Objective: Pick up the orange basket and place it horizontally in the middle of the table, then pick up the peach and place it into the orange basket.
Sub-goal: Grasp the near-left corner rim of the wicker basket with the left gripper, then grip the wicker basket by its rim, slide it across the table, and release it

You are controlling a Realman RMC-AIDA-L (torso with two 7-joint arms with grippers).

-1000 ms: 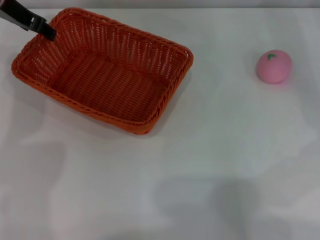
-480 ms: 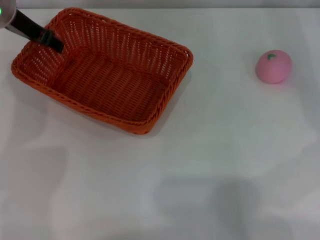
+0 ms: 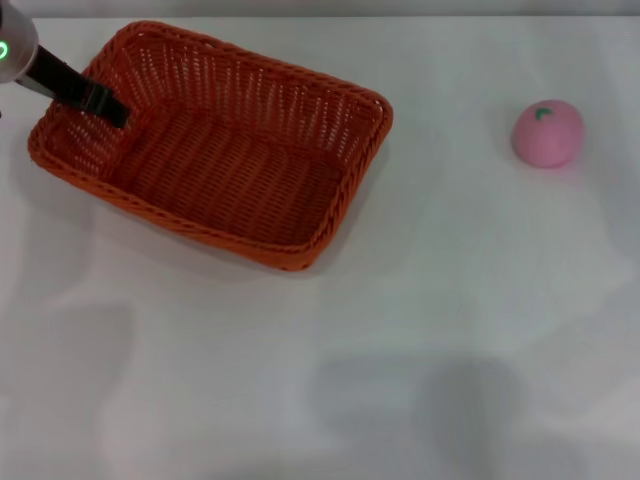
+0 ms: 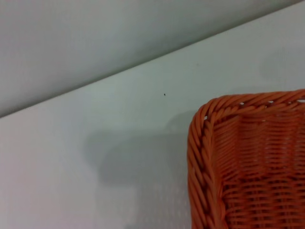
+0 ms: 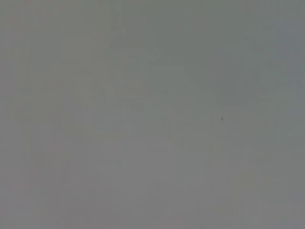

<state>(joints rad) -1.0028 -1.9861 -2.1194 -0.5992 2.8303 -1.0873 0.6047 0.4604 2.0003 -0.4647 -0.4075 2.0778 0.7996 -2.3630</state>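
The orange basket (image 3: 230, 175) lies at the table's far left, turned at a slant. My left gripper (image 3: 100, 103) comes in from the upper left and is closing on the basket's left short rim, one dark finger showing inside the wall. The left wrist view shows one braided corner of the basket (image 4: 238, 162) against the white table. The pink peach (image 3: 548, 133) sits alone at the far right, well apart from the basket. My right gripper is out of view; its wrist view shows only plain grey.
The white table (image 3: 400, 350) stretches between the basket and the peach and across the whole near half. Its far edge (image 4: 143, 67) runs just behind the basket.
The basket has shifted slightly to the right and toward me, and the left gripper moved with it at the rim. The peach has not moved.
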